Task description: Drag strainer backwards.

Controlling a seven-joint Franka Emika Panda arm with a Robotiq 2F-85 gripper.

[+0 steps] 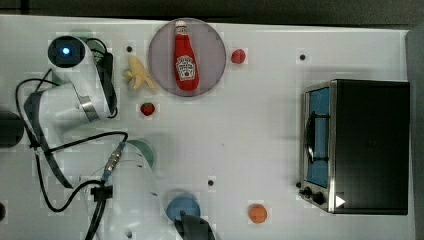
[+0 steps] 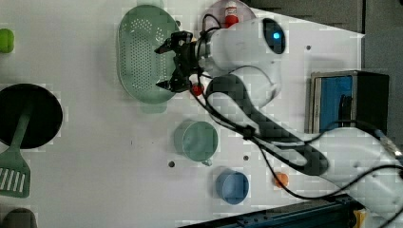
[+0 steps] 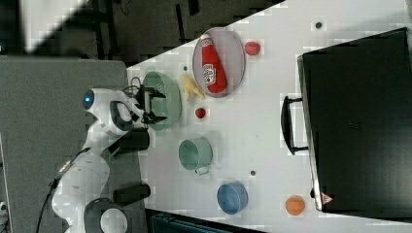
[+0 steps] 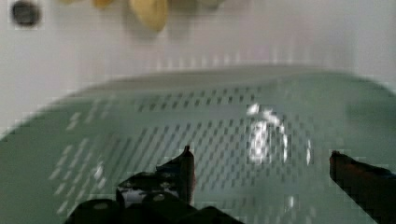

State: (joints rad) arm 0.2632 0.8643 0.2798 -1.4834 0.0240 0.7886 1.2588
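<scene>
Wrist view, nearest: gripper (image 4: pixel 259 156) fingers spread wide apart, nothing between them, hanging just over the strainer (image 4: pixel 224 140) bowl; holes blurred, peeled banana (image 4: pixel 147 11) cut off at frame edge beyond the rim.

Left view: gripper (image 2: pixel 164 66) spread over the left view's right side of the strainer (image 2: pixel 140 57), which lies at the table's far end near the top of the frame. Cannot tell if fingertips touch the bowl.

Surface: white table (image 1: pixel 240 140) with small dark holes; green cup (image 2: pixel 196 140), blue cup (image 2: pixel 232 186), orange ball (image 1: pixel 258 213), strawberry (image 1: pixel 147 108), ketchup bottle (image 1: pixel 185 55) lying on a round plate (image 1: pixel 212 35), red ball (image 1: pixel 238 56), toaster oven (image 1: pixel 355 145). Dark floor beyond the table in the right view.

Top view: strainer hidden under the white arm (image 1: pixel 75 95); blue cup partly covered.

Arm stretched out low, cables looping along it, wrist pointing at the strainer.
</scene>
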